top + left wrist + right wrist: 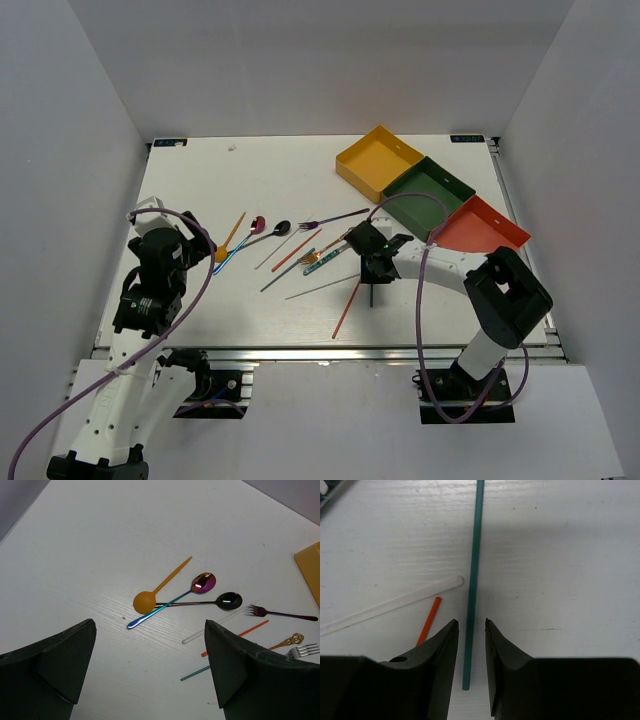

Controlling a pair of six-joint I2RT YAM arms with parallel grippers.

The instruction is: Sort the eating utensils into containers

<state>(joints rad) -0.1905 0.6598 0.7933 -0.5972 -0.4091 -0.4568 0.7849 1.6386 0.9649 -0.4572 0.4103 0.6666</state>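
My right gripper (471, 625) is low over the table with its jaws narrowly apart around a teal chopstick (472, 580), a thin gap on each side. A clear chopstick (390, 605) and an orange-red one (429, 621) lie just to its left. My left gripper (150, 625) hangs wide open and holds nothing, above bare table near an orange spoon (145, 601), a pink spoon (202, 582), a dark spoon (229, 600) and a purple fork (280, 614). The yellow (378, 160), dark green (428, 190) and red-orange (480, 228) containers stand at the back right.
A silver fork (300, 650) lies at the right edge of the left wrist view. A red chopstick (346, 308) and a grey one (320, 288) lie towards the table's near edge, left of the right gripper. White walls close in the table on three sides.
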